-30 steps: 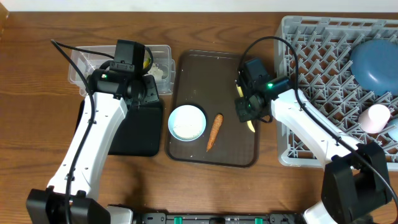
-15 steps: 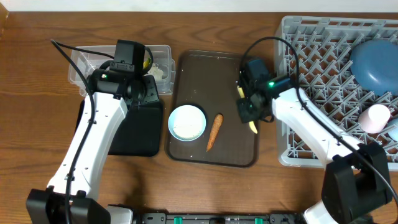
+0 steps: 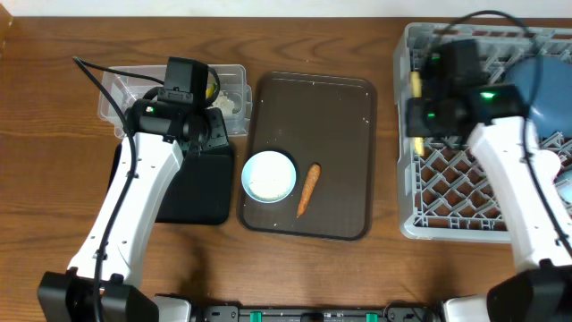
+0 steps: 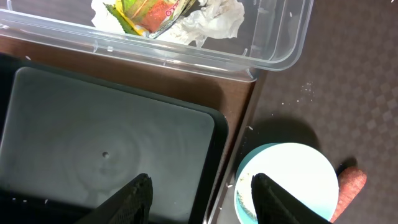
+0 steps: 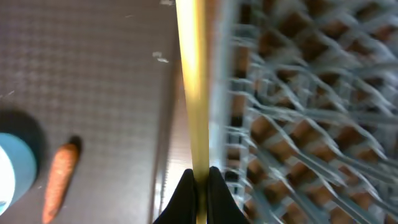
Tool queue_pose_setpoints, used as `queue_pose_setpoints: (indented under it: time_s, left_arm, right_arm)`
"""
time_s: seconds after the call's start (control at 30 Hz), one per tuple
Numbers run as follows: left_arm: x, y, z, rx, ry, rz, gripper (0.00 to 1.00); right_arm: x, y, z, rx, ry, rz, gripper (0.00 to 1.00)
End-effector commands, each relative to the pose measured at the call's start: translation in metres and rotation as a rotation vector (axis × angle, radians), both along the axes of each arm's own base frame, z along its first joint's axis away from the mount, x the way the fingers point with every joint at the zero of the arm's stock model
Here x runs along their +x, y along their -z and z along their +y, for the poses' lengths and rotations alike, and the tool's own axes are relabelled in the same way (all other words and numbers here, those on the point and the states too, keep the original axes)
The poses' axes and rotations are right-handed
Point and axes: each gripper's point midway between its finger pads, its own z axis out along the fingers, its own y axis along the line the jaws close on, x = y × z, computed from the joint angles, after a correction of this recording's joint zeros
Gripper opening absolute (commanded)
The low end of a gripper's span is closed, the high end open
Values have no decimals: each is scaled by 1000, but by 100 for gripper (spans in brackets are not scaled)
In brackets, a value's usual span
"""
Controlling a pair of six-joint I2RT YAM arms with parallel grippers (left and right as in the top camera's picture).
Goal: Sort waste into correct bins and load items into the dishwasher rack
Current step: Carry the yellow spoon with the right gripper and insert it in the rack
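My right claw [image 5: 199, 180], pinching the spoon [image 5: 191, 81], holds it over the left rim of the rack [image 3: 438, 188] at upper right, seemingly for loading, while my left claw [image 4: 202, 199] hangs spread and empty above the black tray [image 4: 93, 149].

Brown wooden table [image 3: 54, 179] carrying four containers, side by side.

At the back left sits a clear plastic rectangular tub [image 3: 231, 72], with a shallow black rectangular tray [image 3: 192, 192] just in front of it, a strip of wood showing between them. A dark brown rectangular serving tray [image 3: 313, 116] lies in the middle, close beside the black one. A large light grey plastic lattice crate [image 3: 404, 197] fills the right side.
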Motion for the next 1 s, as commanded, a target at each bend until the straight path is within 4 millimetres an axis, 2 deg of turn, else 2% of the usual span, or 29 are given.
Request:
queue_pose_setpoints:
  time_s: [0.0,0.1,0.17,0.5,0.7,0.87,0.97]
  left_arm:
    - [2,-3,3,10,-6,-7,54]
    - [2,-3,3,10,-6,-7,54]
    - [2,-3,3,11,-6,-7,54]
    - [2,-3,3,11,-6,-6,54]
    - [2,-3,3,10,-6,-6,54]
    - [2,-3,3,11,-6,-6,54]
    - [2,-3,3,11,-6,-6,54]
  right_arm:
    - [-2,-1,-32,-8,72,21,1]
    - [-9,8,-47,-13,107,71,1]
    - [-12,14,-49,-5,114,94,1]
    - [-26,65,-25,63,60,190,1]
    - [-30,84,-22,80,63,204,1]
    - [-30,88,-22,81,63,201,16]
    - [-29,87,-22,82,63,195,30]
